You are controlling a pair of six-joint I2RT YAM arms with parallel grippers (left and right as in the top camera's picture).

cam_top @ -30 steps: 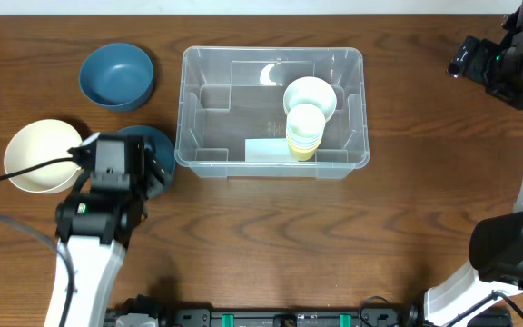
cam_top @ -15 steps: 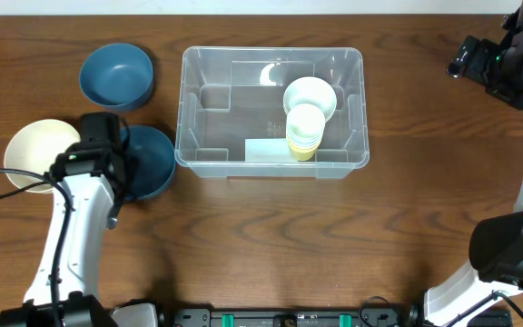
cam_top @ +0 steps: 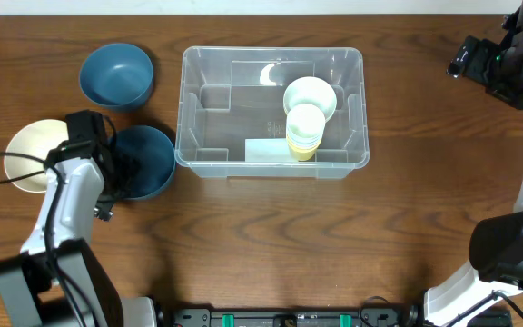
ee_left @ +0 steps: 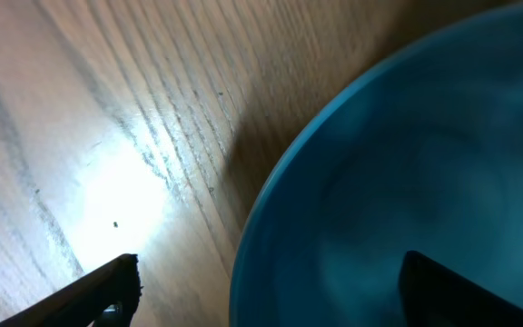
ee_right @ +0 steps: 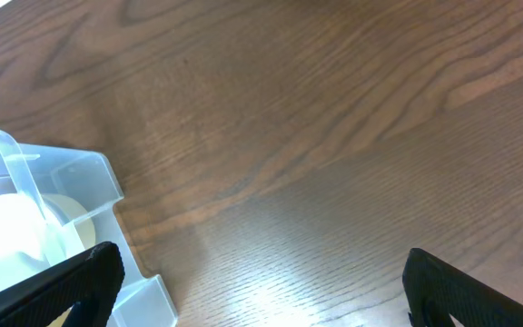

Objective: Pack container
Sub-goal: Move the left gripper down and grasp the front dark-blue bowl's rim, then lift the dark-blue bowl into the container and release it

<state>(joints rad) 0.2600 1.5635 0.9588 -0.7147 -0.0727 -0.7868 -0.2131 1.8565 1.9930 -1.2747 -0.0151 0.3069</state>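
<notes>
the left gripper (ee_left: 269,292) is spread wide, one finger outside and one inside the rim of a blue bowl (ee_left: 407,154), not pinching it. the right gripper (ee_right: 266,295) is also spread, above the wooden table (ee_right: 352,127) just off a corner of the container (cam_top: 209,116), which sits mid-table holding stacked cream cups (cam_top: 305,129).

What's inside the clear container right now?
Toward the right side of the container sit a cream cup and, touching it, a pale yellow stack of cups. How many are nested, and anything beneath them, is covered. The pale label blocks part of the near wall.
</notes>
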